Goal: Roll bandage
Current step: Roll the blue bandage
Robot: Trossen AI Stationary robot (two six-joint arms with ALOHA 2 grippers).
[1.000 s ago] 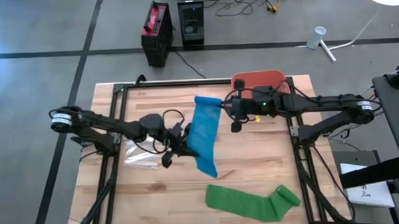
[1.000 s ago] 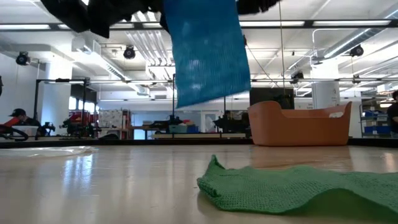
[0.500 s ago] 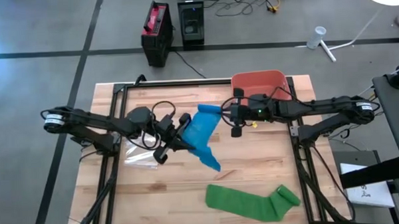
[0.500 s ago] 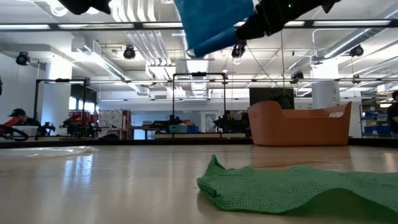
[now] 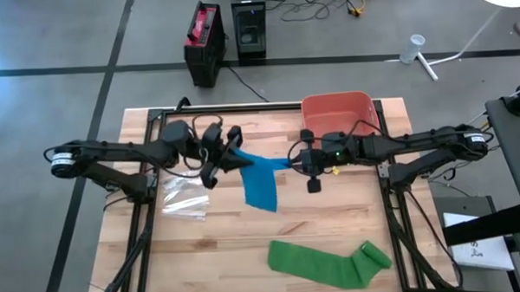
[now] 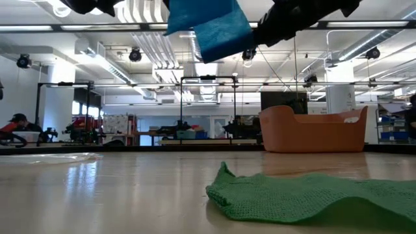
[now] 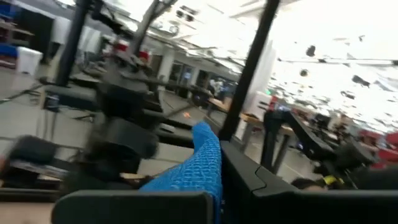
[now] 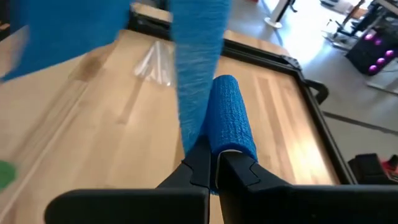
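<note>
A blue elastic bandage [image 5: 261, 182] is held in the air between my two grippers, above the middle of the table. It shows at the top of the low view [image 6: 209, 26]. My left gripper [image 5: 233, 159] is shut on its strip at the left. My right gripper [image 5: 297, 160] is shut on its rolled end [image 8: 230, 118] at the right. A loose length of the strip [image 5: 263, 198] hangs below the span, clear of the table. A green bandage [image 5: 329, 263] lies flat near the table's front edge and also shows in the low view [image 6: 312, 198]. My left gripper pinches the blue strip [image 7: 200, 167] between its two fingers, coming level from the table's left. Whether it has an edge or several layers cannot be told. The strip runs on toward the right gripper, lifted clear. My right gripper pinches the bandage at the near end of the small roll [image 8: 227, 149] between its two fingers, coming from the table's right, slanting downward. The roll points forward along the fingers. The strip [image 8: 196, 74] leaves the roll toward the left gripper, clear of the table.
An orange bin [image 5: 338, 110] stands at the far edge, right of centre, just behind the right arm. A clear plastic bag [image 5: 182, 201] lies on the left part of the table. Black frame rails [image 5: 149, 210] run along the table's left and right sides.
My left gripper has gone toward the table's far edge and up, carrying its part of the blue strip. My right gripper has come a little toward the near edge. The bandage, long and hanging a second ago, now spans between the grippers with a shorter length hanging, lifted higher.
</note>
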